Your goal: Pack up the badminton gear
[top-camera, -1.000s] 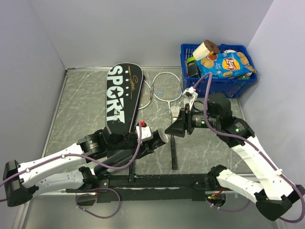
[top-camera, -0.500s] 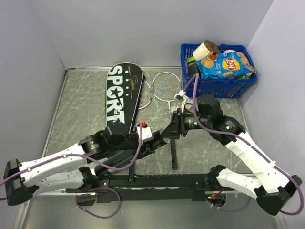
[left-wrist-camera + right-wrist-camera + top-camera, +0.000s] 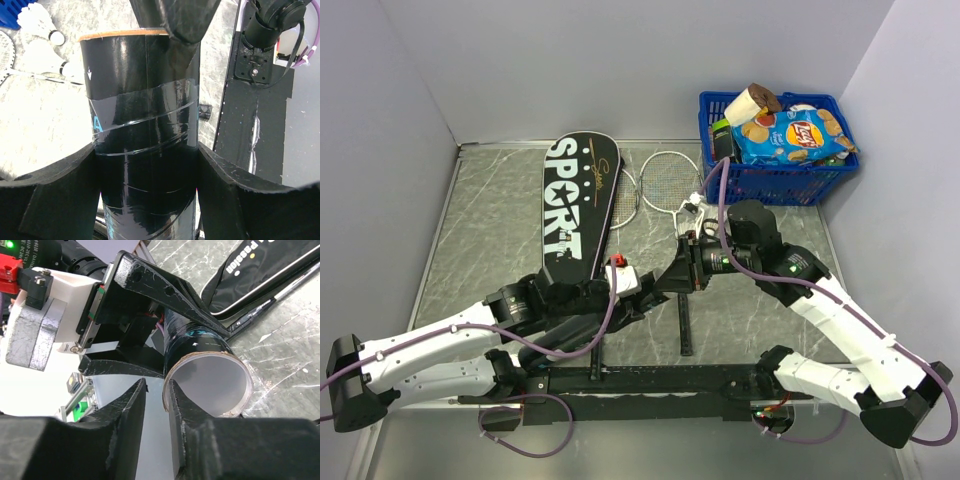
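Grey marble table (image 3: 490,215), tube (image 3: 145,100) inside left tool (image 3: 145,170)

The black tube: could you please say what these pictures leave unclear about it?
- Left wrist: teal print on black tube curves out of sight.
- Right wrist: tube's depths unseen; right gripper fingers hide any rim contact.
- Top view: left gripper and right gripper cover the tube.

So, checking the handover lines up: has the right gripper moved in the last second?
Yes. In the top view the right gripper has shifted left, away from the blue basket, toward the black tube held by the left gripper.
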